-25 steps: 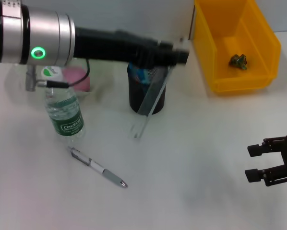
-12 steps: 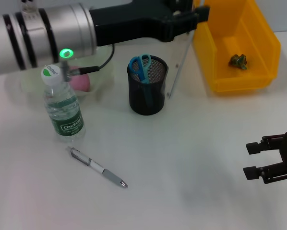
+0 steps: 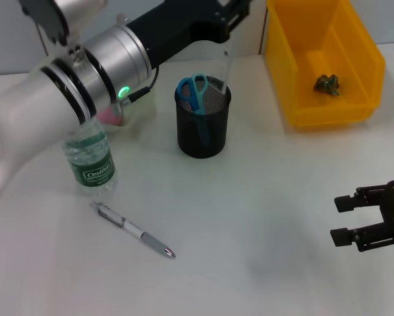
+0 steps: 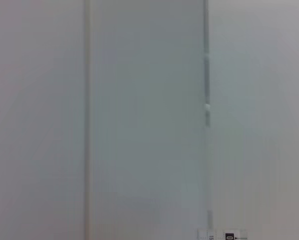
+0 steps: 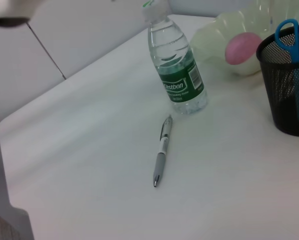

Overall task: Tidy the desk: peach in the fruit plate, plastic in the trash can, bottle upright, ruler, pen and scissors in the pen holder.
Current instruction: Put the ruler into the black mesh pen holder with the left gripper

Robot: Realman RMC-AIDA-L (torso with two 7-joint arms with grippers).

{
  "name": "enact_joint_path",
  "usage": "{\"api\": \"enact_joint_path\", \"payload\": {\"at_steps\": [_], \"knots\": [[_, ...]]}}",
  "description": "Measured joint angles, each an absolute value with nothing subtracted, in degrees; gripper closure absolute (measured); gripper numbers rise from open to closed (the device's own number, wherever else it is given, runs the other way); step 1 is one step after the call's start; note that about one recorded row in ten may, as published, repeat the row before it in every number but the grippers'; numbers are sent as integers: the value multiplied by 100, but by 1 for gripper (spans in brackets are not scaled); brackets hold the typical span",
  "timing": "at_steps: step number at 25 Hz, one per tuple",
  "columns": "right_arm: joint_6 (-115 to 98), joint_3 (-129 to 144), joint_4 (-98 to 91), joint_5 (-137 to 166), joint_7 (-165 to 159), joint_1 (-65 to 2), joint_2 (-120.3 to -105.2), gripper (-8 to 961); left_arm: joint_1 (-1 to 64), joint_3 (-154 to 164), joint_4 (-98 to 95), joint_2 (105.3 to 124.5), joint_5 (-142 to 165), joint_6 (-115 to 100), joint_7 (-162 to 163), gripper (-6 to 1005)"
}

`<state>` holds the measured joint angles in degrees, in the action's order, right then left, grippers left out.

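We see the left hand (image 3: 231,14) raised at the rear, above the pen holder (image 3: 203,125); we cannot tell its finger state; the ruler (image 3: 225,60) hangs steeply over the holder's rim; the scissors (image 3: 194,92) stand inside; the bottle (image 3: 88,155) stands upright; the pen (image 3: 135,230) lies on the surface (image 3: 263,210); the right hand (image 3: 356,220) hovers apart, fingers spread.

A plain grey-blue wall (image 3: 138,52) stands behind, with a pale vertical panel seam (image 3: 263,29)
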<state>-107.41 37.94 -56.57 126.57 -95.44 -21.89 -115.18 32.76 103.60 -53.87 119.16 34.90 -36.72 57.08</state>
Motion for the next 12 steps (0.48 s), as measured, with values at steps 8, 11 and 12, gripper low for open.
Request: {"api": "enact_joint_path", "payload": {"at_steps": [8,11,12], "knots": [[-10704,3806,-5637,12656,-9542,-2209,-11520,146,3335,11372,-4390,11918,583,-4182,2891,516],[-10703,3805,-5597,12656,-9541,-2214,-11522,146,3337,11620,-4168,11918,64,-4433,2525,511],[-10703,3806,-5581,12656,-9541,-2219,-11522,146,3336,11669,-4124,11918,-36,-4493,2473,509]]}}
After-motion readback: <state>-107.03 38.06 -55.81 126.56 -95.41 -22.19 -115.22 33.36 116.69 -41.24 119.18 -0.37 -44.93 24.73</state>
